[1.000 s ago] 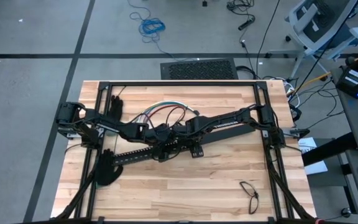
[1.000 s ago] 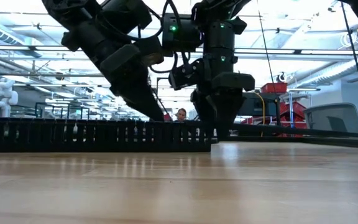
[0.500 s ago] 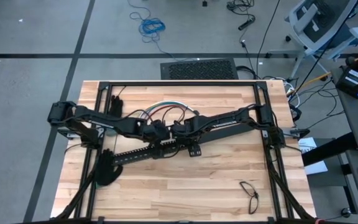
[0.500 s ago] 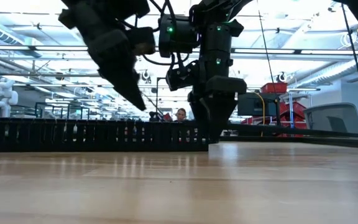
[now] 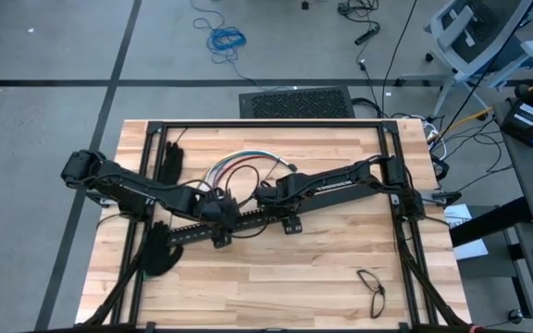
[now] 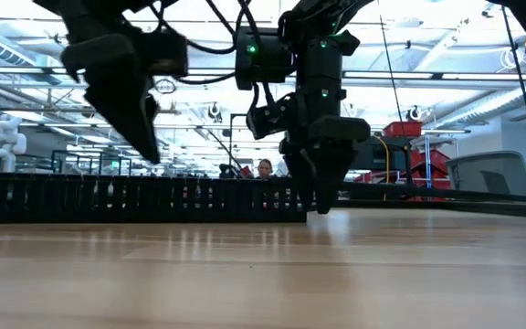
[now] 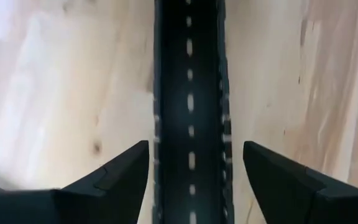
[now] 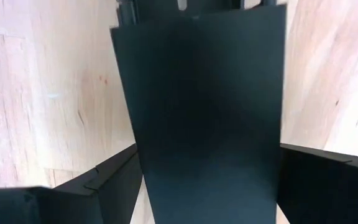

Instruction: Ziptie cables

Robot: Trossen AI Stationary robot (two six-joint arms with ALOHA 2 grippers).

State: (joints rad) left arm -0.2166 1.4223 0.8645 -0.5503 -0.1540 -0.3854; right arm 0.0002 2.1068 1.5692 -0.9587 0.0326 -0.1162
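The cables (image 5: 244,167), a loose bundle of red, white and greenish wires, lie on the wooden table at its far middle, behind both arms. A long black slotted bar (image 5: 192,231) lies slantwise across the table's middle. My left gripper (image 7: 194,155) hovers open above this bar, one finger on either side of it, clear of it (image 6: 147,146). My right gripper (image 6: 322,201) points down at the bar's right end and is part open over a smooth flat black bar (image 8: 204,112). My right gripper has the smooth flat black bar between its two fingers. The fingers (image 8: 114,177) come from above, pointing down, and lie across it. In the low view the fingertips (image 6: 322,206) reach down to about table level.
Black gloves lie at the far left (image 5: 172,163) and the near left (image 5: 160,252). A thin dark loop (image 5: 371,288) lies near the front right corner. A black frame (image 5: 266,124) runs round the table's far and side edges. Bare wood stretches across the near half.
My left gripper has drawn back toward the table's left edge, away from my right gripper, tipping less steeply downward. It stays open. The bars and my right gripper have kept still.
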